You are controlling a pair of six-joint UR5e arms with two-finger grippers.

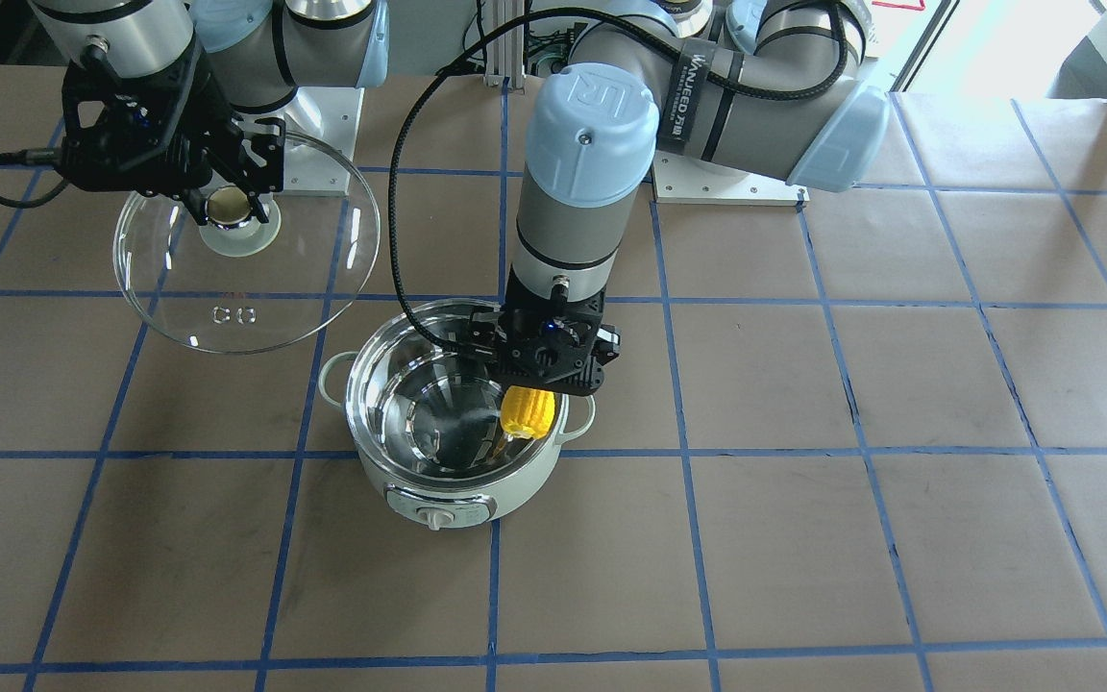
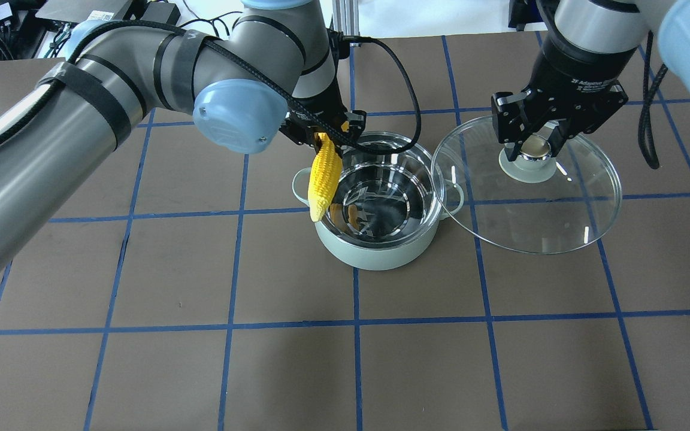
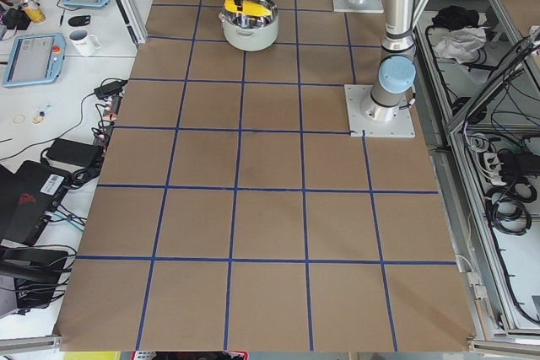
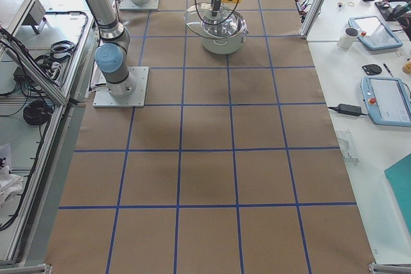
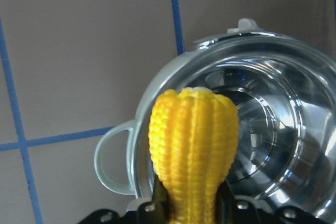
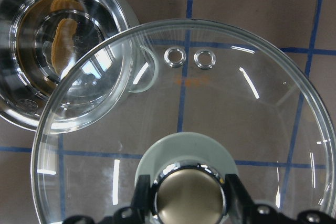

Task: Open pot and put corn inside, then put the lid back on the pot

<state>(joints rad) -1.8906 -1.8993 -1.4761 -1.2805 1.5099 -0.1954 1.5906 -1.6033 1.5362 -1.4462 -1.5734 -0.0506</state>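
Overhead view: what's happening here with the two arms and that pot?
The left gripper holds a bright yellow ear of corn point-down over the left rim of the open, pale mint-green, steel-lined pot; it is not yet released. The right gripper grips the round clear glass lid by its beige-gold knob, off to the pot's right. Nothing lies in the pot.

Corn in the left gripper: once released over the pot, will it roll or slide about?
Probably rolls: the corn is round and tapered, so it may curve toward its tip. It looks stiff: straight, though the left gripper grips only one end. The pot is shiny, curved steel inside, so it will likely slide toward the middle.
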